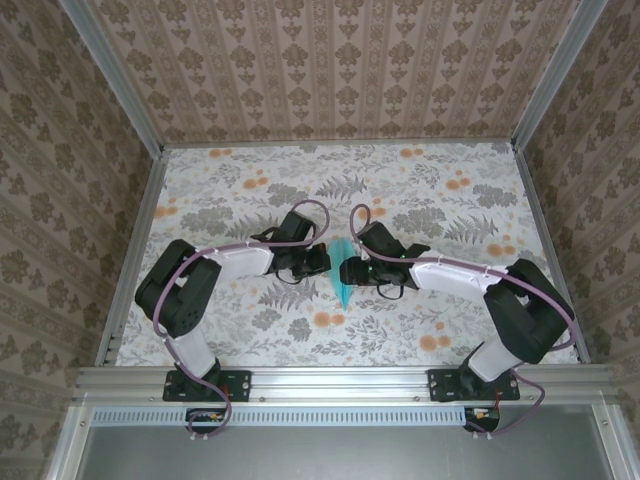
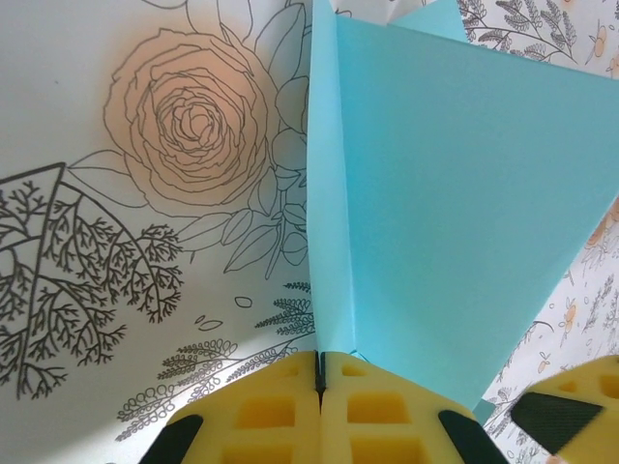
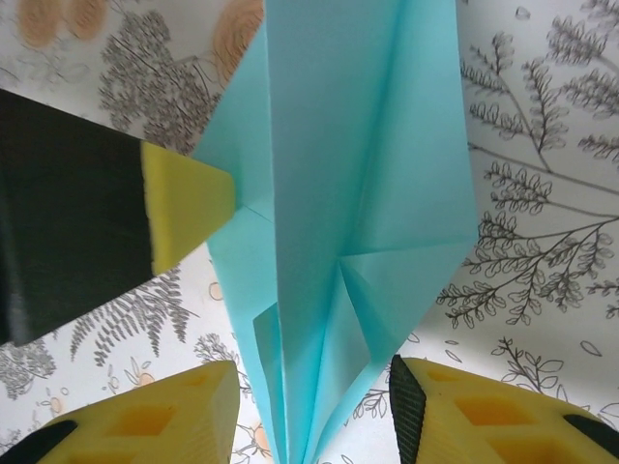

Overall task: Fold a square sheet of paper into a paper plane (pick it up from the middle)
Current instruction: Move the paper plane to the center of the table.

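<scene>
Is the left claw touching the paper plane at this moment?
Touching. The left wrist view shows the left claw shut, with the folded edge of the paper plane pinched between its yellow pads.

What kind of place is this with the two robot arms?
Probably a small robot practice booth, not a real room. Wallpapered panels box in a flowery tabletop, a metal rail runs along the front, and a left arm and right arm are bolted there, reaching to folded blue paper.
</scene>
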Available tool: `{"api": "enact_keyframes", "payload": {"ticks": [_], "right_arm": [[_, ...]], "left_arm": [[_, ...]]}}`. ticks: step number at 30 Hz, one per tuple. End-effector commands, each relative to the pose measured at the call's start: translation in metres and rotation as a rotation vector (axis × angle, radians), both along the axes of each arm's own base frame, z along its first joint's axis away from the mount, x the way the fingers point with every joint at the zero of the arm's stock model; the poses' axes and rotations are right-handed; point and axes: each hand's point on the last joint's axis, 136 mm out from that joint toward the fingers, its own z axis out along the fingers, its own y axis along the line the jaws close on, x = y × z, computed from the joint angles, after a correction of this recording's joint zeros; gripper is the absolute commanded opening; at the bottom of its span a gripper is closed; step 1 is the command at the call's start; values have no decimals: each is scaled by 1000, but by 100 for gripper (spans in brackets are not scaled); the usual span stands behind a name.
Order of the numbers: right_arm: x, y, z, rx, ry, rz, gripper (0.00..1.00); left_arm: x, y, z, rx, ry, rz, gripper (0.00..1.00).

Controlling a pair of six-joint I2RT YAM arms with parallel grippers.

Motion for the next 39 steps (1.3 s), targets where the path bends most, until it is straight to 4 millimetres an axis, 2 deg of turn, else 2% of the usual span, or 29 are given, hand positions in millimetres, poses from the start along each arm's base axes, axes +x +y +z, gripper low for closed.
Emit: {"api": "enact_keyframes", "payload": {"ticks": [1, 9, 17, 22, 26, 30, 32, 34, 36, 39], "right_arm": [[-1, 2, -7, -35, 38, -9, 47], [-7, 27, -9, 26, 68, 82, 44], [-5, 32, -18, 9, 87, 77, 48], [-1, 24, -29, -57, 98, 35, 48], [3, 17, -34, -103, 103, -3, 41], [5, 7, -34, -156, 100, -41, 22], [6, 0, -33, -193, 96, -48, 13], [5, -10, -29, -250, 88, -48, 6], [5, -20, -23, -294, 66, -44, 4], [4, -33, -13, -350, 36, -15, 3]], "left_arm": [[0, -1, 6, -29, -1, 7, 0], [-1, -1, 7, -33, 0, 4, 0], [-2, -2, 7, -41, 5, 2, 0], [-2, -2, 6, -42, 7, -1, 0], [-3, -1, 5, -38, 10, 0, 0], [-2, 1, 9, -34, 1, 2, 0], [-2, 3, 16, -26, 7, 8, 5], [0, 6, 32, -17, -15, 7, 16], [3, 12, 48, 16, -51, 7, 27], [9, 33, 62, 87, -96, 45, 42]]}}
